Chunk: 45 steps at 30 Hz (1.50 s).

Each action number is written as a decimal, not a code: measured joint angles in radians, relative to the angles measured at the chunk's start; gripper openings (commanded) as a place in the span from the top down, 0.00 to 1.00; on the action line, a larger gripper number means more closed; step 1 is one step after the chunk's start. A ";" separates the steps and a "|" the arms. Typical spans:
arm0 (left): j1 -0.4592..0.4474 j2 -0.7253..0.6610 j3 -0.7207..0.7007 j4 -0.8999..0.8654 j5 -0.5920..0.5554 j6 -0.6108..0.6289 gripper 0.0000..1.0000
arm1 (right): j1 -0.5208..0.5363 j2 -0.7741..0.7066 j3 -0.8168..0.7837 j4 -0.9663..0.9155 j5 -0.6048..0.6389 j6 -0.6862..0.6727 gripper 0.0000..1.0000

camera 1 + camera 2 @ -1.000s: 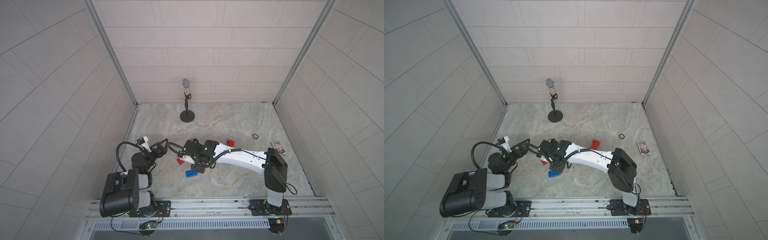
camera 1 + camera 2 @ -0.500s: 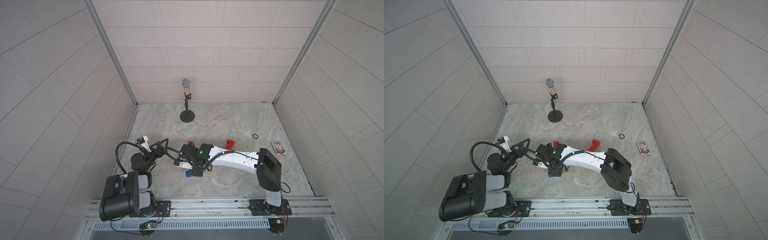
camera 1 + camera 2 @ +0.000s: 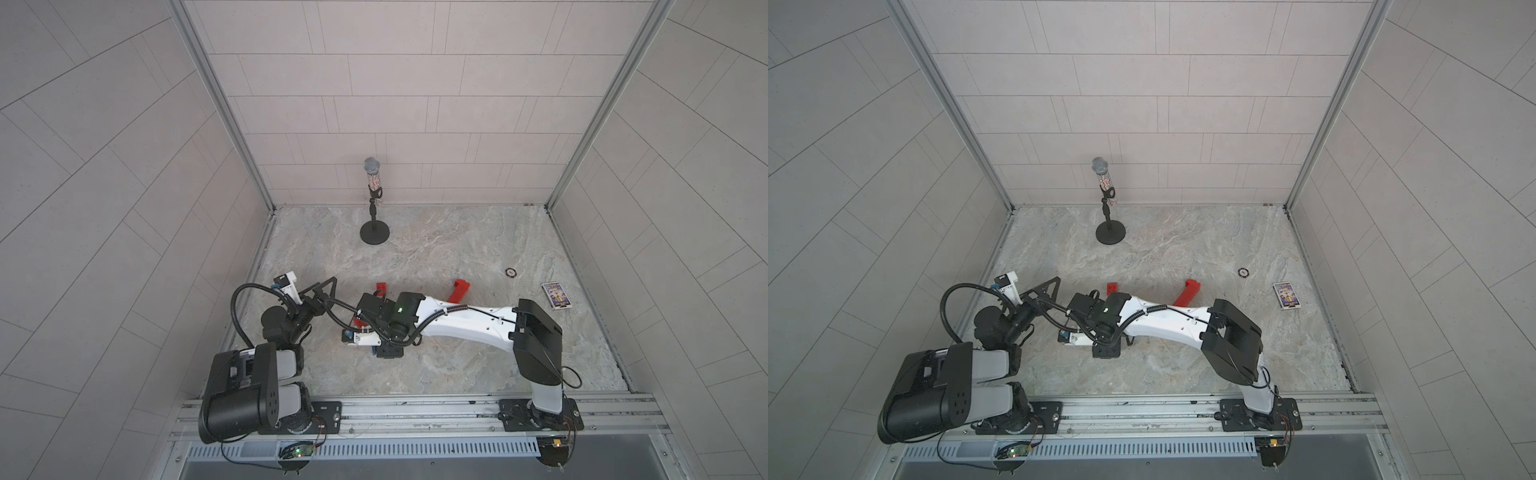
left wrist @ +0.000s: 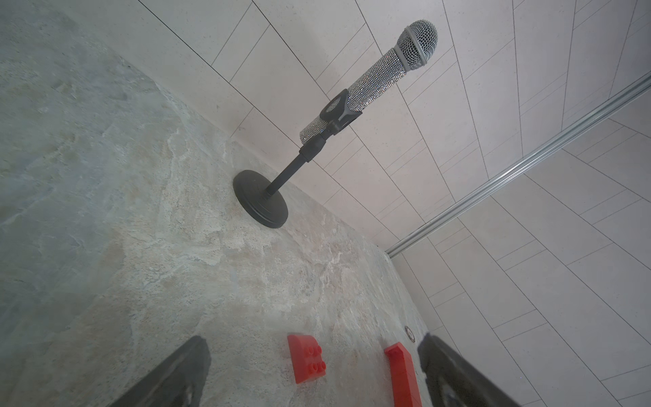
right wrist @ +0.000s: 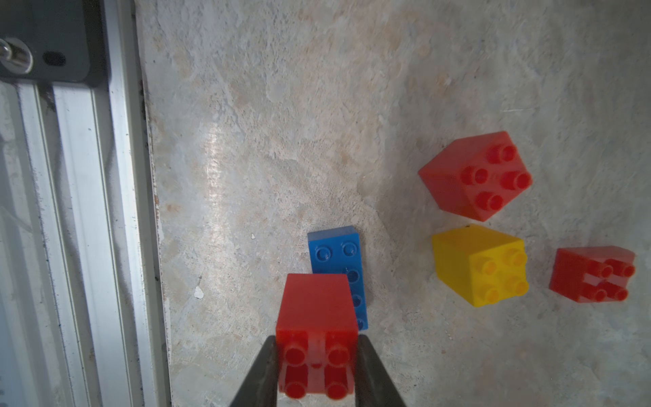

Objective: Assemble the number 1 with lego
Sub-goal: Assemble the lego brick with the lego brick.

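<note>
In the right wrist view my right gripper is shut on a small red lego brick, one finger on each side and the studs facing the camera. It hangs just above a long blue brick that lies flat on the table. Beside them stand a yellow brick and two more red bricks. My left gripper is open near the table's left side. Ahead of it lie a rounded red brick and a long red stack. In both top views the right wrist hides most of the bricks below it.
A microphone on a round black stand is at the back. A small printed card box and a small ring lie at the right. The aluminium rail runs along the table's front edge, close to the blue brick.
My right arm has swung toward the front and left with the red brick, and now sits over the blue brick, which showed openly before. The left arm has moved only slightly.
</note>
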 measured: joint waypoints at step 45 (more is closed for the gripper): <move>0.000 0.014 0.000 0.000 0.000 0.000 0.00 | -0.025 0.061 0.061 -0.053 0.047 -0.200 1.00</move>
